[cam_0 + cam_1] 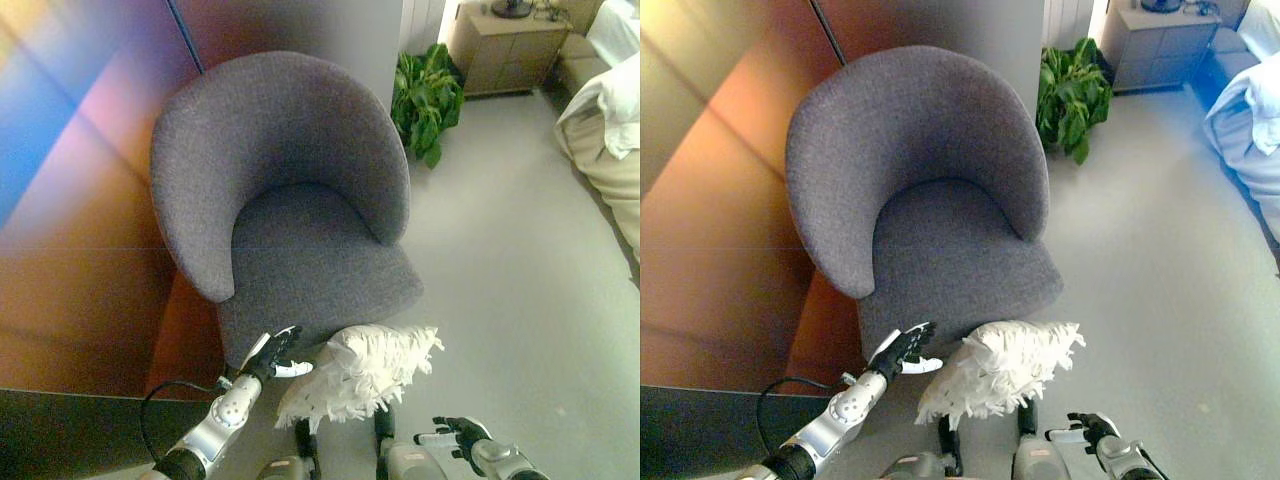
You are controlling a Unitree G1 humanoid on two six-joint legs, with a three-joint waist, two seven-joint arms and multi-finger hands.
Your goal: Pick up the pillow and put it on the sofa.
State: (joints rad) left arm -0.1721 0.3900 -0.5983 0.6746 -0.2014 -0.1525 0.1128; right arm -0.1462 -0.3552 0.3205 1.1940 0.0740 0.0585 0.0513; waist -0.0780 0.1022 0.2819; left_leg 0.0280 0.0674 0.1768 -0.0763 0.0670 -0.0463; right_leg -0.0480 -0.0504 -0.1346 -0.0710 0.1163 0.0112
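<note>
A white fluffy pillow (pixel 360 372) lies on the floor against the front edge of a grey round-backed sofa chair (pixel 290 200). My left hand (pixel 272 354) is just left of the pillow, at the chair's front edge, fingers spread open, white fingertip close to the pillow. My right hand (pixel 458 435) is low at the bottom right, below and right of the pillow, fingers relaxed and holding nothing. The chair seat (pixel 950 250) is bare.
A wooden wall panel (pixel 80 200) stands left of the chair. A green potted plant (pixel 428 95) is behind it to the right. A wooden cabinet (pixel 505 45) and a bed with white bedding (pixel 610 110) are at the far right. Grey floor (pixel 500 280) lies right of the chair.
</note>
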